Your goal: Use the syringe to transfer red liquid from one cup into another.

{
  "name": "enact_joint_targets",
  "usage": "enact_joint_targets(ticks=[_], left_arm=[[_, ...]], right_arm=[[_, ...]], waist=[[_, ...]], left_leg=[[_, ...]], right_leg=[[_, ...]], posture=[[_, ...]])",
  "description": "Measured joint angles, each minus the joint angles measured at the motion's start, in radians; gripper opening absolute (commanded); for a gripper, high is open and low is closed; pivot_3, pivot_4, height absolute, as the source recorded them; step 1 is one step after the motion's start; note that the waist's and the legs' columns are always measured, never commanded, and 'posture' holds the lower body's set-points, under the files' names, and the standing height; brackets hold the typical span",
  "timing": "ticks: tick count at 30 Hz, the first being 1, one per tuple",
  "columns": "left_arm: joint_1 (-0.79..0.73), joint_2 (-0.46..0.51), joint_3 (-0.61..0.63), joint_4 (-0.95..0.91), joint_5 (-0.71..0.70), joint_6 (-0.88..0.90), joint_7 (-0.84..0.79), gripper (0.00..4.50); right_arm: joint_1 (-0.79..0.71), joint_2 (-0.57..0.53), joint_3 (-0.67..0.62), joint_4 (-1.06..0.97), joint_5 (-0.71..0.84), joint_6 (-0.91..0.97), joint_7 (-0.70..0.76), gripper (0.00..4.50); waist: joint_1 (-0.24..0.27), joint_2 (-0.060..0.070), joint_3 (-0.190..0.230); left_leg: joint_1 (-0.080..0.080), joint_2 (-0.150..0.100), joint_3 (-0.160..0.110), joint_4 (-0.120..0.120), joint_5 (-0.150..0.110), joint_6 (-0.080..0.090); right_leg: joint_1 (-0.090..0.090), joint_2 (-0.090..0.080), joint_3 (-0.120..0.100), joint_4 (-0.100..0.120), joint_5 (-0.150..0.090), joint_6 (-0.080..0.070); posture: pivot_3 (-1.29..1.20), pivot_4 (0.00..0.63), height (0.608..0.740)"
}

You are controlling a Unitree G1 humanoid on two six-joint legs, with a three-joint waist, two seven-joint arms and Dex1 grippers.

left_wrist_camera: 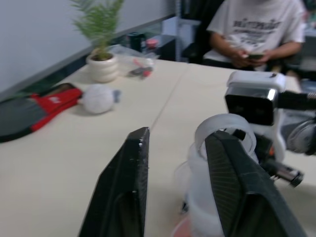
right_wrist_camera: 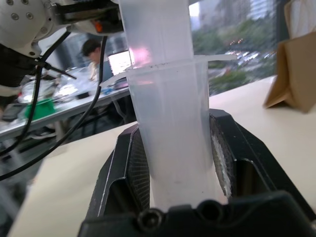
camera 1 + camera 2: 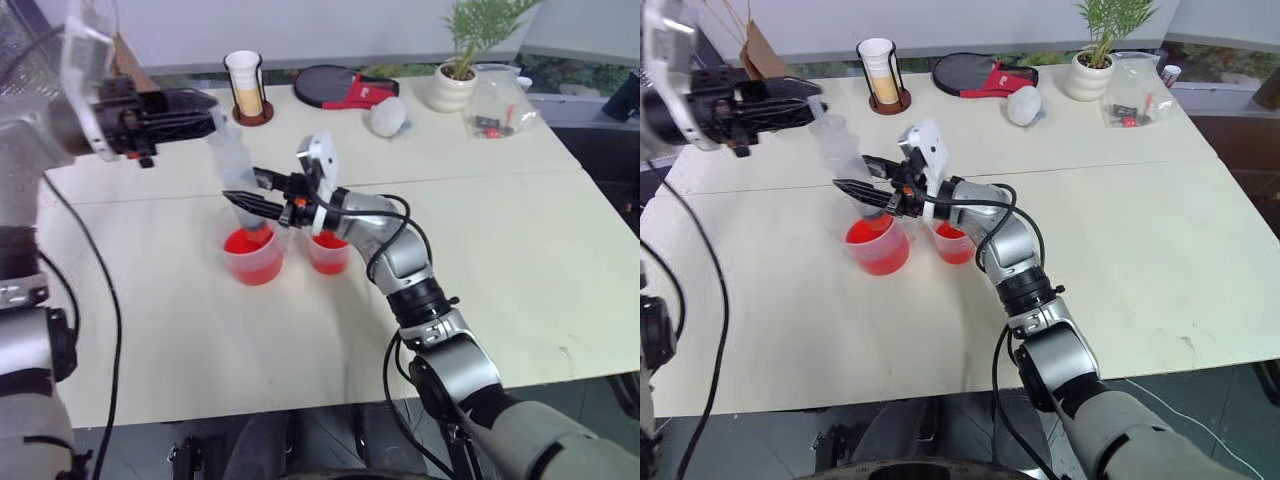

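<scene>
Plainly the syringe (image 3: 236,165) is standing nearly upright over the big cup (image 3: 253,256), tip down at the red liquid (image 3: 250,243), near the middle of the tabletop (image 3: 520,250) and a little toward its left side. It looks like a light, stiff, clear plastic tube, smooth and likely slippery, so the thick barrel is the place to hold it, while the plunger top wants a pull straight along the barrel. The right gripper (image 3: 243,201) is clamping the lower barrel from the side, both black fingers (image 2: 126,173) pressing its wall. The left gripper (image 3: 205,108) is sitting at the plunger head (image 1: 224,136); its fingers (image 1: 123,187) are standing apart, one beside the head, so I judge it is not gripping. The small cup (image 3: 328,251) is standing just beside the big one, also holding red. Both cups look thin and easy to tip, and any sideways tug could spill them.

Beyond, the pale tabletop is looking smooth. Along its far edge are standing a white cup in a dark holder (image 3: 246,88), a paddle (image 3: 345,87), a grey ball (image 3: 388,116), a potted plant (image 3: 458,60) and a clear bag (image 3: 497,105). A person (image 1: 256,29) is sitting past the table.
</scene>
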Motion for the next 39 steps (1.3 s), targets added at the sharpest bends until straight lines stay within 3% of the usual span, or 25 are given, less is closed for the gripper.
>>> enact_joint_targets(ticks=[3,7,13,17,22,26,30,39], left_arm=[[0.14,0.059,0.052,-0.063,-0.032,0.051,-0.013,1.44],[0.246,0.07,0.12,-0.089,-0.066,0.086,0.007,1.44],[0.222,0.038,0.177,-0.085,-0.086,0.081,0.09,1.44],[0.198,-0.004,0.152,-0.084,-0.085,0.063,0.109,1.44],[0.124,-0.053,0.082,-0.067,-0.084,0.041,0.097,1.44],[0.013,-0.103,0.006,-0.026,-0.074,0.026,0.061,1.44],[-0.075,-0.154,-0.057,0.035,-0.038,-0.011,0.025,1.44],[-0.28,-0.337,-0.141,0.299,0.064,-0.175,-0.036,1.44]], right_arm=[[-0.027,-0.004,-0.05,-0.057,0.051,0.064,-0.027,1.39],[-0.063,0.0,-0.085,-0.125,0.111,0.138,-0.057,1.39],[-0.092,-0.028,-0.193,-0.175,0.244,0.299,-0.155,1.39],[-0.127,-0.163,-0.283,-0.281,0.3,0.381,-0.207,1.39],[-0.067,-0.306,-0.337,-0.366,0.329,0.467,-0.236,1.39],[0.066,-0.377,-0.34,-0.468,0.348,0.529,-0.253,1.39],[0.172,-0.375,-0.331,-0.531,0.364,0.55,-0.286,1.39],[0.235,-0.347,-0.292,-0.588,0.375,0.535,-0.336,1.39]], waist=[[0.007,0.001,0.0],[0.02,0.0,0.0],[0.04,0.0,0.0],[0.047,-0.001,-0.001],[0.041,-0.001,-0.001],[0.038,-0.001,-0.001],[0.038,-0.001,-0.001],[0.048,-0.002,0.0]], left_leg=[[0.0,-0.001,-0.001,0.0,0.0,0.0],[0.0,-0.001,-0.002,0.002,0.0,0.0],[0.0,-0.001,-0.002,0.002,0.0,0.0],[0.0,-0.002,-0.002,0.003,0.0,0.0],[0.0,-0.001,-0.001,0.002,0.0,0.0],[0.0,-0.001,0.0,0.002,0.0,0.001],[0.0,-0.001,0.001,0.003,0.0,0.001],[-0.001,-0.002,0.0,0.005,0.0,0.002]], right_leg=[[0.001,-0.001,0.0,0.0,0.0,0.0],[0.003,0.0,0.0,-0.001,0.0,0.0],[0.003,-0.001,0.0,-0.001,0.0,0.0],[0.004,-0.001,0.0,-0.002,0.0,0.0],[0.004,-0.001,0.0,-0.002,0.0,0.0],[0.004,-0.001,0.0,-0.002,0.0,0.0],[0.004,-0.001,0.0,-0.002,0.0,0.0],[0.005,-0.001,0.0,-0.002,0.0,0.0]], posture=[[0.0,0.15,0.739],[0.0,0.15,0.739],[0.0,0.15,0.739],[0.0,0.15,0.739],[0.0,0.15,0.739],[0.0,0.15,0.739],[0.0,0.15,0.739],[0.0,0.15,0.739]])
